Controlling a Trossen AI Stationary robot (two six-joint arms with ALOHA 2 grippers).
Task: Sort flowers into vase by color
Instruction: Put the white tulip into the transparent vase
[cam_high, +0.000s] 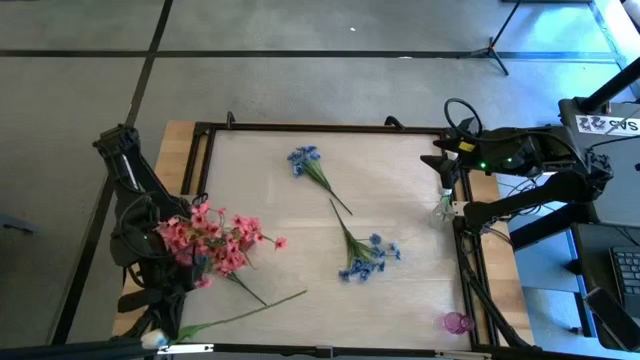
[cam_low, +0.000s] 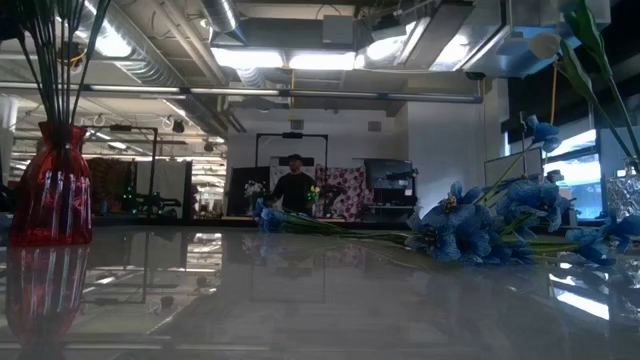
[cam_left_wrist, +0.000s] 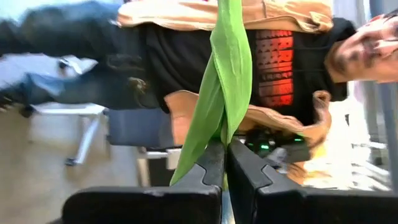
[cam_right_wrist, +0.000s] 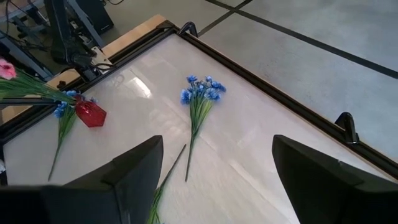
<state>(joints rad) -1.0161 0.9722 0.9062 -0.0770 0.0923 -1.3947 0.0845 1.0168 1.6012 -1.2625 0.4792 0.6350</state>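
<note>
Flowers are in several places on the table (cam_high: 400, 300): a pink bunch (cam_high: 215, 240) standing in a red vase at the left edge beside the left arm, one blue sprig (cam_high: 305, 160) toward the far side and another blue sprig (cam_high: 365, 258) nearer the middle. The left gripper (cam_left_wrist: 225, 163) is closed tight on a green leaf (cam_left_wrist: 225, 74). The right gripper (cam_right_wrist: 214, 171) hangs at the right edge, jaws spread wide, holding nothing. The red vase (cam_low: 55, 185) holds dark stems.
</note>
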